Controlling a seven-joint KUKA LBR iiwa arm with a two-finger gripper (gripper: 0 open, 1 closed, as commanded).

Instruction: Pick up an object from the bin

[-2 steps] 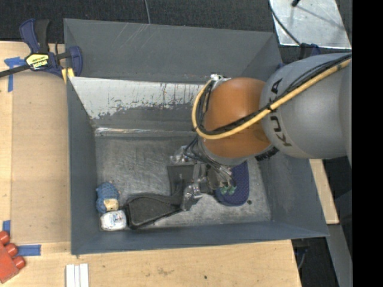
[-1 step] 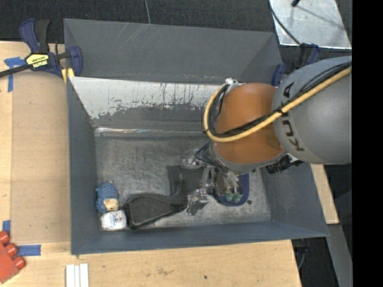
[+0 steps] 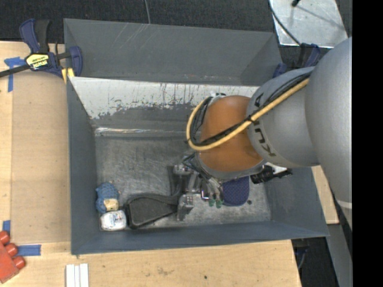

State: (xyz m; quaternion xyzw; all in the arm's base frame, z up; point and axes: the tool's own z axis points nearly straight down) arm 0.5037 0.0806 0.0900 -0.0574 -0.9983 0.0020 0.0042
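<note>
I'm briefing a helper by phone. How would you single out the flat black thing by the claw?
Find the grey metal bin and look along its near wall, left half of the floor. There lies a flat black rounded pad, its right end by the claw. Its left neighbours, a small blue figure and a white cylinder, are far smaller.

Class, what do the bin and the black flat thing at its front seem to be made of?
The bin: grey metal with a matt finish; its back wall shows scratches and worn streaks. The black flat thing: perhaps rubber or soft plastic, judging by its dull sheen, though that is uncertain.
</note>
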